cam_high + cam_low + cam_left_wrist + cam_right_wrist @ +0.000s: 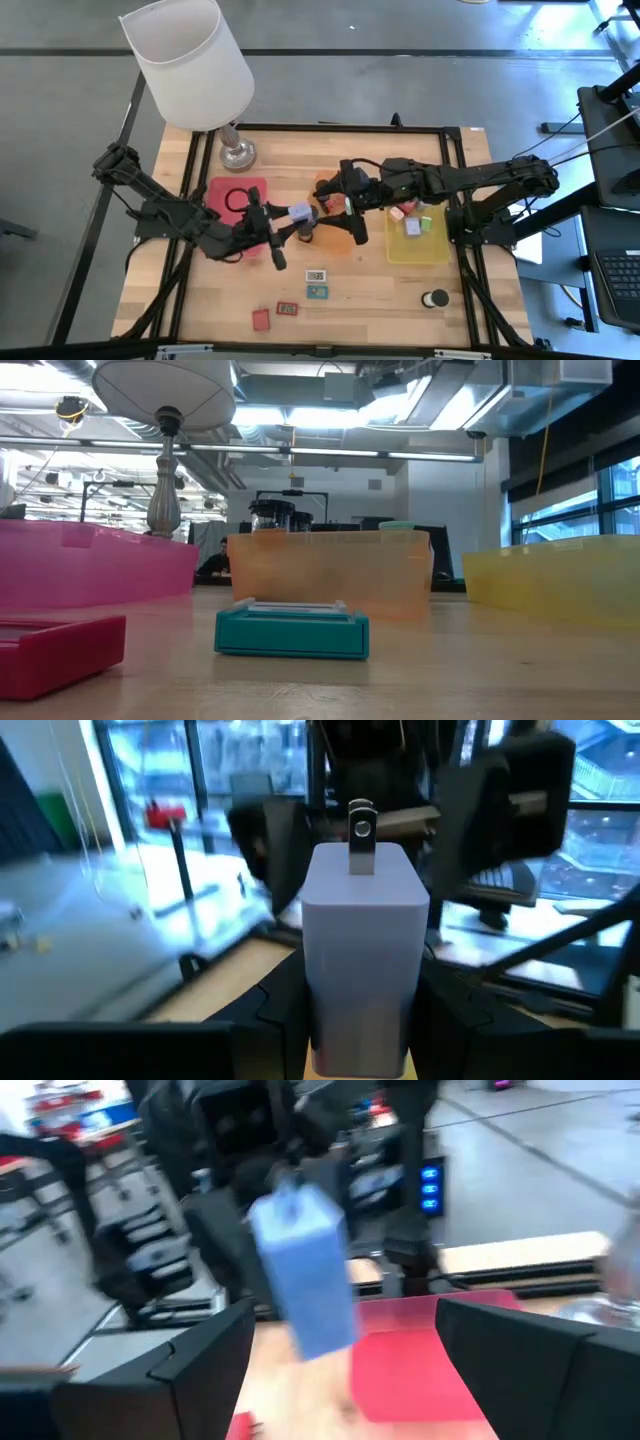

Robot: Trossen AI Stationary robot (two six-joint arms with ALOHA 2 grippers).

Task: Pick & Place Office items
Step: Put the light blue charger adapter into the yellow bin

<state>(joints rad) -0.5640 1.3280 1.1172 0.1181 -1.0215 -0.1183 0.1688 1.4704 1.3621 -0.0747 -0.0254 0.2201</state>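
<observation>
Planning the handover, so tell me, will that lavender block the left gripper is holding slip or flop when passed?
Probably stiff: the lavender block keeps square edges in the left gripper. Its smooth faces may slip. Likely light, since it is held aloft by one end.

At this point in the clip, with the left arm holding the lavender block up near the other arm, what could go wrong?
1. The left gripper grips the lavender block by its lower part only; it could tip or slip.
2. The right gripper, jaws open, is very near it over the orange tray; the two arms could bump during a handover.
3. If dropped here, the block may land on the tray's rim and bounce out, or hit the black roll below.
</observation>
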